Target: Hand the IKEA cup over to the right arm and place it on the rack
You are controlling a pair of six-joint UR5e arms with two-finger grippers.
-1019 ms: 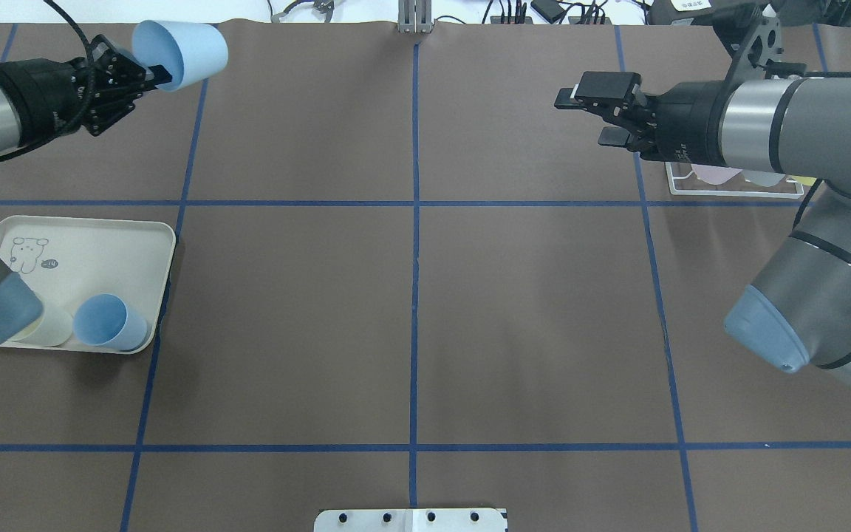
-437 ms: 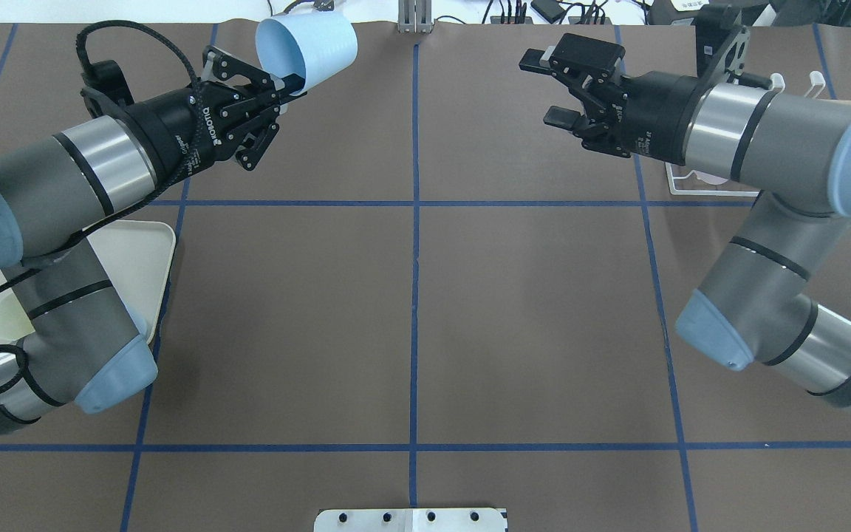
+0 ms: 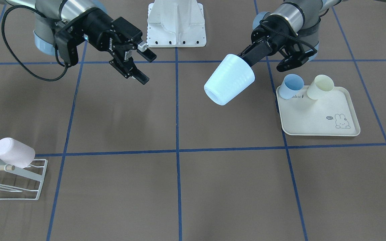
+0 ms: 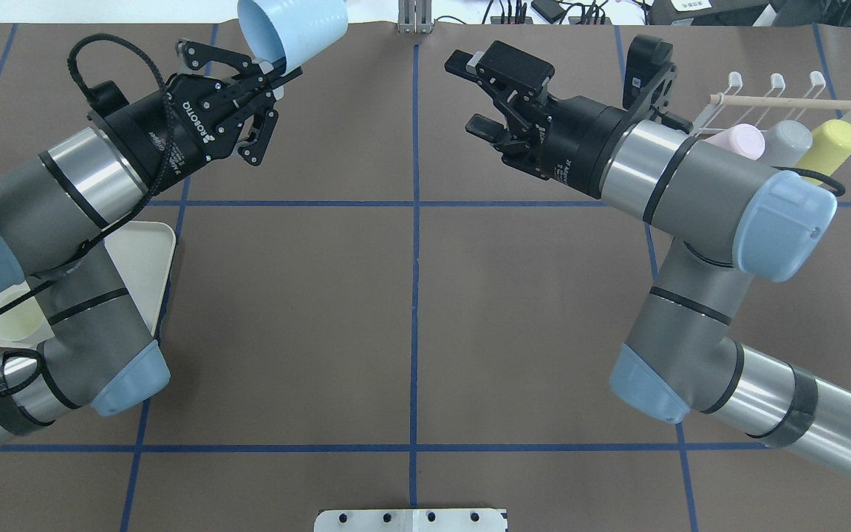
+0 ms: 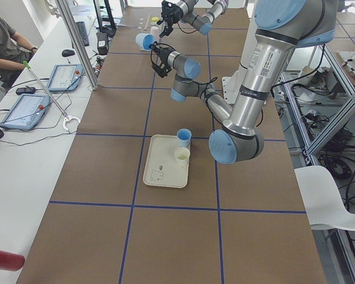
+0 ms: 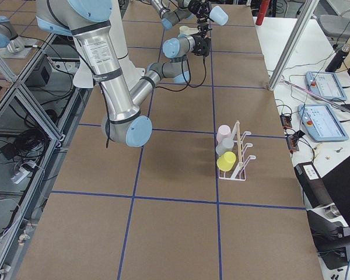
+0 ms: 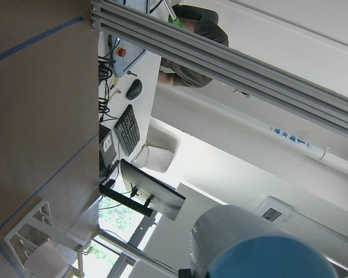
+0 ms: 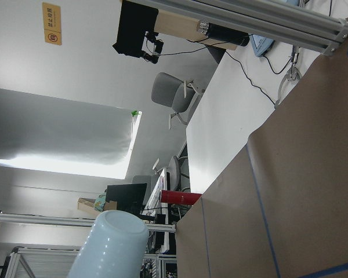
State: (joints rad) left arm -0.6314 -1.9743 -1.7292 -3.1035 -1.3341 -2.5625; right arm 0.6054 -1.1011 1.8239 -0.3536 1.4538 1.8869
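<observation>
1. The left arm (image 4: 63, 185) reaches in from 8 o'clock, wrist aimed at 2 o'clock.
2. The left gripper (image 4: 280, 70) is clamped on the cup (image 4: 292, 26) rim, held aloft.
3. The right arm (image 4: 691, 177) reaches in from 4 o'clock, wrist aimed at 10 o'clock.
4. The right gripper (image 4: 467, 94) has its jaws spread wide, holding nothing.

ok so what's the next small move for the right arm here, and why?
Probably ease the right gripper toward the cup, jaws open, until they straddle its body. The left gripper holds the cup by its rim, lifted and tilted, closed end outward. The right gripper is open but well apart from it, so closing now would catch nothing.
</observation>
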